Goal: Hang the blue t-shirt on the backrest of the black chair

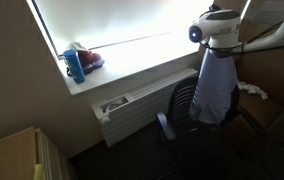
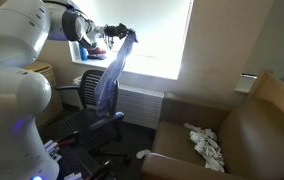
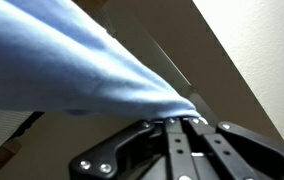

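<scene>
The blue t-shirt (image 1: 214, 85) hangs down from my gripper (image 1: 218, 42) in both exterior views; it also shows in an exterior view (image 2: 110, 78). My gripper (image 2: 125, 33) is shut on the shirt's top edge. The shirt's lower part drapes over the backrest of the black chair (image 1: 185, 104), which also shows in an exterior view (image 2: 90, 92). In the wrist view the blue cloth (image 3: 72, 60) fills the upper left, pinched between my fingers (image 3: 177, 119).
A white windowsill (image 1: 132, 75) holds a blue bottle (image 1: 75, 66) and a red object (image 1: 90, 60). A radiator (image 1: 132, 108) is below the window. A brown armchair (image 2: 252, 130) holds a white crumpled cloth (image 2: 207, 145).
</scene>
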`<state>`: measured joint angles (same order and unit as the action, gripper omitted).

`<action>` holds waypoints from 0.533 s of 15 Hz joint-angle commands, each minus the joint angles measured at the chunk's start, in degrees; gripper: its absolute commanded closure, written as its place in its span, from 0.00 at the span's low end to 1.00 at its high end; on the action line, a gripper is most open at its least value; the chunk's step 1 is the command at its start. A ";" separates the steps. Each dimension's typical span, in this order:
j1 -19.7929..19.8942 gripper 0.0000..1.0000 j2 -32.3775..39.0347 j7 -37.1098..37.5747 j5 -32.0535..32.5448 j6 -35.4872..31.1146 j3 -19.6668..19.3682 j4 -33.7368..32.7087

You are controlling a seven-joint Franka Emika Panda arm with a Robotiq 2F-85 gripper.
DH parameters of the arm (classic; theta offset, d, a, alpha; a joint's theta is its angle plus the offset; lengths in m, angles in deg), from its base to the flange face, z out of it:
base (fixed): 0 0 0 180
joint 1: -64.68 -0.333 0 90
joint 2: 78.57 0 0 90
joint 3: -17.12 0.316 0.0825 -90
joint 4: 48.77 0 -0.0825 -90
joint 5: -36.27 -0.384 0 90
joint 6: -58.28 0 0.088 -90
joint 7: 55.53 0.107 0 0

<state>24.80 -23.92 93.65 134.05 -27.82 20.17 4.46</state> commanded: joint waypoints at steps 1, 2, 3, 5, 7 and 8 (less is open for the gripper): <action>0.00 0.99 -0.09 0.00 -0.02 0.00 0.06 0.00; -0.12 0.99 1.62 -0.02 0.65 0.72 -0.04 -3.21; -1.25 0.99 3.60 0.01 4.42 -0.22 -2.83 -6.57; -0.63 0.99 3.22 0.07 10.31 -3.49 -4.11 -6.25; 0.12 0.99 5.30 0.06 14.72 -4.81 -5.97 -10.41; 1.27 0.99 3.86 -0.32 10.47 -2.07 -4.05 -8.72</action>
<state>24.25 -21.67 93.72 145.72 -30.66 16.12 -0.22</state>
